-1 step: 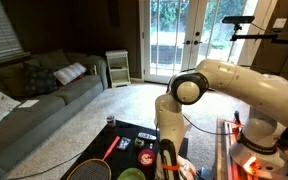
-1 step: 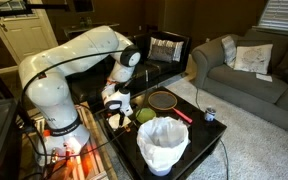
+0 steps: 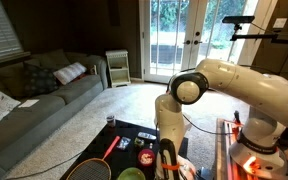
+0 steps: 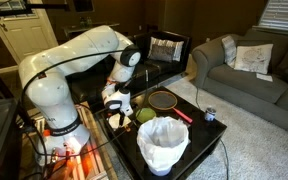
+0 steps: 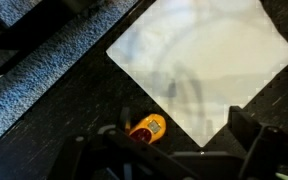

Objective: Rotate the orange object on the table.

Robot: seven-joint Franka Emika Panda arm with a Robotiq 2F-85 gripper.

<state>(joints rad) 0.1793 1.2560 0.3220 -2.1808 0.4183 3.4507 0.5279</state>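
The orange object (image 5: pixel 147 128) is a small red-orange oval item with a pale label. It lies on the speckled black table (image 5: pixel 44 90), right at the edge of a pale shiny square patch. My gripper (image 5: pixel 174 160) hovers low over it, open. Its dark fingers stand left and right at the bottom of the wrist view, and the object lies just inside the left finger. In the second exterior view the gripper (image 3: pixel 167 158) (image 4: pixel 114 104) points down at the table. A small red item (image 3: pixel 145 157) next to it may be the object.
A racket (image 4: pixel 164 100) with a red-orange shaft (image 3: pixel 111 148) lies on the table. A green bowl (image 4: pixel 144 116) sits beside the gripper. A white bucket (image 4: pixel 162 143) stands at the table's near end and a small can (image 4: pixel 210 115) at its edge. A grey sofa (image 4: pixel 246 70) stands beyond.
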